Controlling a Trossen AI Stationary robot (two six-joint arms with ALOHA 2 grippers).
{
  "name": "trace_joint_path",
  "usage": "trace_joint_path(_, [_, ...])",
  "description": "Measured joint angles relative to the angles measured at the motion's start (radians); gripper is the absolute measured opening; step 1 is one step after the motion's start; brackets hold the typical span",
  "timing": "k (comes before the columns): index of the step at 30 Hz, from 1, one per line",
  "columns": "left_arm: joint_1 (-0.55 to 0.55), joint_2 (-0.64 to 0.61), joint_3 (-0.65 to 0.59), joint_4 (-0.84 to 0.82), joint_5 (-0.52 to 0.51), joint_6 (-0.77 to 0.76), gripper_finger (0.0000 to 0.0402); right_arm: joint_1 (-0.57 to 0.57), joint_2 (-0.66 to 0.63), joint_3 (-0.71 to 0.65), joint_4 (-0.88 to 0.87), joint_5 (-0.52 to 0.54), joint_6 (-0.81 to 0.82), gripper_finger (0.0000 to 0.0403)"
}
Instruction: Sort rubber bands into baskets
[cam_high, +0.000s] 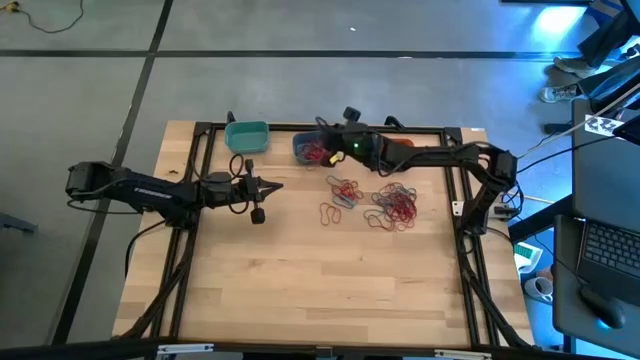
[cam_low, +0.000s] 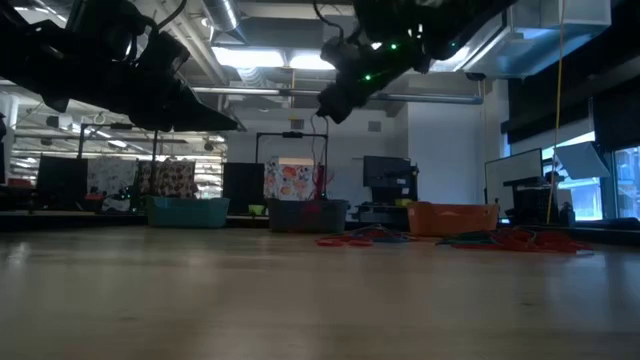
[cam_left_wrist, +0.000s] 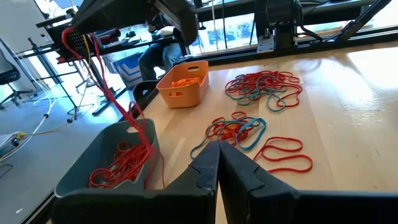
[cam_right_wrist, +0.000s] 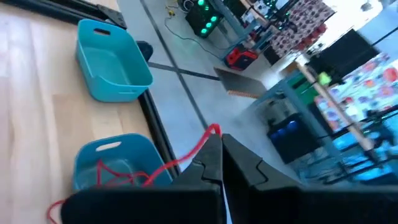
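The table is carrying three baskets along its far edge, a teal basket at the left, a slate basket in the middle already holding red bands, and an orange basket at the right, mostly hidden under the right arm in the high view. Loose bands are lying in a few tangled heaps on the wood in front of the baskets. The right claw is hanging above the slate basket, pinching a red band that is trailing down into it, while the left claw is waiting closed and empty over the left part of the table.
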Motion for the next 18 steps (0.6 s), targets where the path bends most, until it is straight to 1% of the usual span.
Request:
trace_joint_path(7, [0.0,0.0,0.0,0.0,0.0,0.0,0.0005,-0.079,0.0,0.0,-0.005,-0.109,0.13,0.0005])
trace_joint_path(11, [0.0,0.0,0.0,0.0,0.0,0.0,0.0005,-0.117,0.001,0.0,-0.013,-0.217,0.245,0.0005])
trace_joint_path(14, [0.0,0.0,0.0,0.0,0.0,0.0,0.0005,-0.138,0.021,0.0,-0.049,-0.257,0.314,0.0006])
trace_joint_path(16, [0.0,0.0,0.0,-0.002,0.0,0.001,0.0005,-0.148,0.043,0.0,-0.06,-0.274,0.327,0.0014])
trace_joint_path(18, [0.0,0.0,0.0,-0.005,0.0,0.008,0.0005,-0.159,0.058,0.0,-0.083,-0.288,0.348,0.0034])
